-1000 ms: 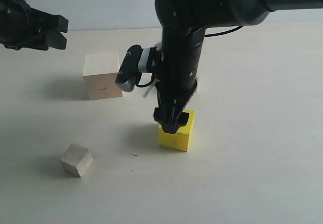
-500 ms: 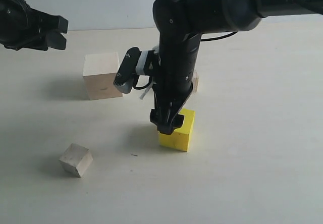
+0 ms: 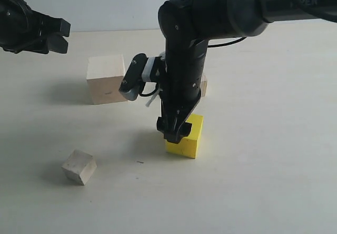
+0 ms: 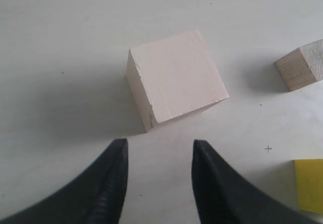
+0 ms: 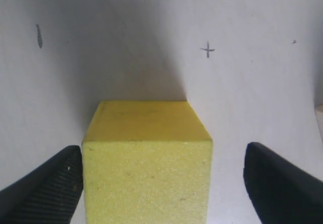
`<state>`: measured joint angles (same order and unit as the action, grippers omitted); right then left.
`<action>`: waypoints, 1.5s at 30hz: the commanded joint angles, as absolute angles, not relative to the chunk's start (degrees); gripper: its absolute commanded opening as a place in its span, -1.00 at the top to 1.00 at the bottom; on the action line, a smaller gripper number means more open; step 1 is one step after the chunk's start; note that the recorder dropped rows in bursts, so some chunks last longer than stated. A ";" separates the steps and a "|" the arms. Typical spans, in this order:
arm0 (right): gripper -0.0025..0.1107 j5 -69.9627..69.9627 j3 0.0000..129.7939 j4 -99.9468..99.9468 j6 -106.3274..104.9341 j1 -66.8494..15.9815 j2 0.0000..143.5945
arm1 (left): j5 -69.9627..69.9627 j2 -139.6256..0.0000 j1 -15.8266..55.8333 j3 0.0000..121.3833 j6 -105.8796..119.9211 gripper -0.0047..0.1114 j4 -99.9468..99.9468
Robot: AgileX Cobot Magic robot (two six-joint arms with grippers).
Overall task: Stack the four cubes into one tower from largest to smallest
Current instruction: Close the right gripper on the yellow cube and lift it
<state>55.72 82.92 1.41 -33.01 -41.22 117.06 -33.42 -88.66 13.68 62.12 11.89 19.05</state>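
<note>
The yellow cube (image 3: 187, 137) (image 5: 147, 176) rests on the table, and my right gripper (image 3: 174, 132) (image 5: 162, 152) stands open astride it. One finger lies against one side of the cube; the other finger stands well off the opposite side. Further back is the large pale wooden cube (image 3: 106, 79) (image 4: 175, 80), with my left gripper (image 3: 56, 35) (image 4: 159, 146) open, empty and hovering short of it. The right arm hides most of the tan cube (image 3: 204, 86) (image 4: 302, 66). Alone at the front left lies the small whitish cube (image 3: 79, 166).
The pale tabletop (image 3: 263, 181) carries small dark pen marks (image 5: 207, 49). A pale wall (image 3: 105, 2) bounds the far side. The right arm's bulk (image 3: 189, 49) hangs over the table's middle.
My right gripper has shifted slightly to the left and settled lower around the yellow cube. No cube has moved, and the left gripper has stayed put.
</note>
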 commanded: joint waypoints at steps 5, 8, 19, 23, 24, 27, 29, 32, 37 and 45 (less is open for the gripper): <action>-0.48 56.23 83.18 2.00 -30.86 -41.36 120.53 | -33.77 -88.64 13.65 62.68 11.99 0.20 18.62; -0.48 55.99 83.18 2.23 -30.86 -41.36 120.87 | -33.62 -88.64 13.65 62.68 11.99 0.20 18.58; 0.06 56.05 83.18 4.24 -26.76 -41.36 120.87 | -33.86 -88.64 13.65 62.68 11.99 0.20 18.48; 0.73 57.54 83.18 4.69 -26.76 -41.36 120.87 | -33.97 -88.64 13.65 62.68 11.99 0.20 18.34; 0.88 57.96 83.18 4.99 -26.76 -41.36 120.87 | -33.97 -88.64 13.65 62.68 11.99 0.20 17.99; 0.96 59.30 83.18 5.55 -26.06 -41.00 120.87 | -33.52 -88.64 13.65 62.68 11.99 0.20 16.47; 0.96 59.98 83.18 6.27 -24.25 -40.44 120.87 | -32.94 -88.74 13.65 62.68 11.99 0.20 15.61; 0.96 61.28 83.18 8.42 -20.05 -38.73 120.87 | -31.90 -88.73 13.65 62.68 11.99 0.22 15.48; 0.96 61.83 82.83 7.22 -15.31 -35.10 118.88 | -30.48 -90.54 13.65 63.25 11.99 0.71 15.35; 0.96 54.14 76.62 -0.33 -10.01 -30.12 108.58 | -31.04 -99.79 13.09 70.09 11.10 0.92 16.64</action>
<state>56.40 78.57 1.10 -12.16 -31.49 112.70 -31.38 -96.81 13.56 67.38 11.79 15.62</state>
